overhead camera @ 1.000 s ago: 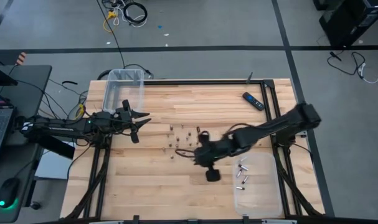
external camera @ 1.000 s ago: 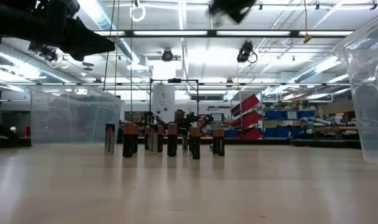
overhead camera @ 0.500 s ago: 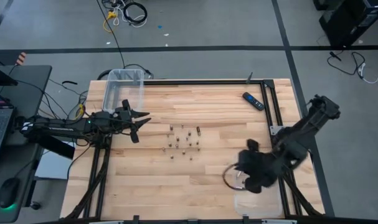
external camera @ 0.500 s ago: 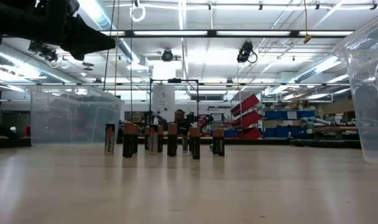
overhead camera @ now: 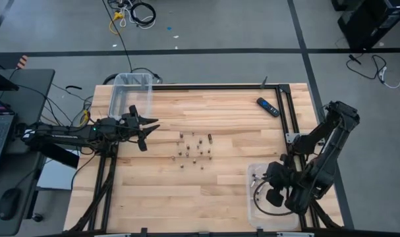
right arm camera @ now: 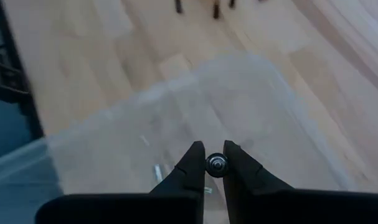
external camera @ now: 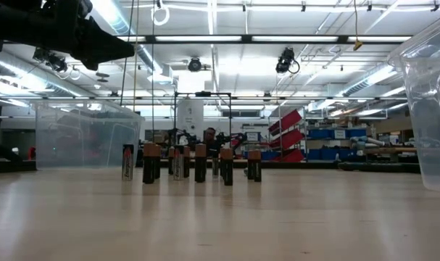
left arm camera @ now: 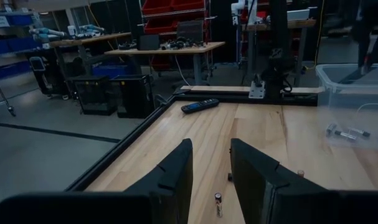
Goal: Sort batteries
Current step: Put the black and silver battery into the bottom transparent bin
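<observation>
Batteries (overhead camera: pixel 194 147) cluster mid-frame on the counter (overhead camera: pixel 206 191): small, hard, slick, so pinch mid-barrel. Right gripper (right arm camera: pixel 215 163), lower right, has jaws clamped on one cell (right arm camera: pixel 216 164); left gripper (overhead camera: pixel 149 128) hovers with jaws parted.

we find no readable text, no label, brand, number or sign that we can make out, on the batteries (external camera: pixel 198 162), either clear bin (overhead camera: pixel 135 92), or room beyond

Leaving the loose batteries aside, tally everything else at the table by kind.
Bins: 2, a left bin and a right bin
Remote: 1
Grippers: 2, the left gripper open, the right gripper over the right bin
Held battery: 1, in the right gripper
Total: 6
</observation>
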You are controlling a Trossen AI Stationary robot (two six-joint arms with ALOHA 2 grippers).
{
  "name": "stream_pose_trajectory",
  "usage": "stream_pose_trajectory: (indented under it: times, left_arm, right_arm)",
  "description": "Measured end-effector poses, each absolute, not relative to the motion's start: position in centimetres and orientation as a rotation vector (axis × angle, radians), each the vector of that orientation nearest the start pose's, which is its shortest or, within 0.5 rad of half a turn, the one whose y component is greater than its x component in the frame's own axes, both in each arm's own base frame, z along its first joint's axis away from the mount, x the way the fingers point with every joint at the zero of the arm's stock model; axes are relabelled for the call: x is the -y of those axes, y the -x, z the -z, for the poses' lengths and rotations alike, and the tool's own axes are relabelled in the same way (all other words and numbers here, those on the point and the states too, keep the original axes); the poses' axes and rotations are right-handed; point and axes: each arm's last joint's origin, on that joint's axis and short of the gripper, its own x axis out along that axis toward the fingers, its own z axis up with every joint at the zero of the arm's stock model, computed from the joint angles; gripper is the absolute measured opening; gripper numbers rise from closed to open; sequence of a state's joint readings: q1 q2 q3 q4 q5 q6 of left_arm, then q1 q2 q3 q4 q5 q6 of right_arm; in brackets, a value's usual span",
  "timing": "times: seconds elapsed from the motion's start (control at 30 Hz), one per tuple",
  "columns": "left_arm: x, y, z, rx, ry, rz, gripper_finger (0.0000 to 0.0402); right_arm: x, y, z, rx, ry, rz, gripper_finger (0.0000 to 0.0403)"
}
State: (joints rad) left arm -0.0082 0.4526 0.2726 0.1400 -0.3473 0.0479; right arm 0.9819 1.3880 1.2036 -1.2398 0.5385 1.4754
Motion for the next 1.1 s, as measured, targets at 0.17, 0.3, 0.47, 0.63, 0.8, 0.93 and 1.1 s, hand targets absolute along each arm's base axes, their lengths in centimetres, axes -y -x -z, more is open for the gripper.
stream_pose_trajectory:
  times: [0.17,0.3,0.47,0.63,0.8,0.93,1.1]
  left_arm:
    - [-0.9,-12.9,-23.1,-0.042,-0.054,-0.338,0.0106]
    - [-0.9,-12.9,-23.1,-0.042,-0.054,-0.338,0.0106]
    - [-0.9,-12.9,-23.1,-0.043,-0.054,-0.338,0.0106]
    - [-0.9,-12.9,-23.1,-0.043,-0.054,-0.338,0.0106]
    - [-0.9,-12.9,-23.1,-0.040,-0.053,-0.339,0.0106]
    - [-0.9,-12.9,-23.2,-0.028,-0.051,-0.339,0.0106]
    - [-0.9,-12.9,-23.2,-0.031,-0.051,-0.339,0.0106]
  right_arm:
    - [-18.6,-13.7,-26.4,-0.980,-0.369,0.491,0.0051]
    - [-18.4,-13.6,-25.8,-0.978,-0.381,0.524,0.0058]
    - [-18.5,-13.6,-25.8,-0.970,-0.412,0.532,0.0062]
    - [-18.7,-14.1,-27.0,-0.910,-0.413,0.498,0.0064]
    - [-18.4,-15.8,-29.5,-0.817,-0.369,0.457,0.0059]
    - [-17.2,-18.1,-30.6,-0.792,-0.303,0.434,0.0059]
    - [-15.1,-21.9,-31.1,-0.773,-0.229,0.350,0.0059]
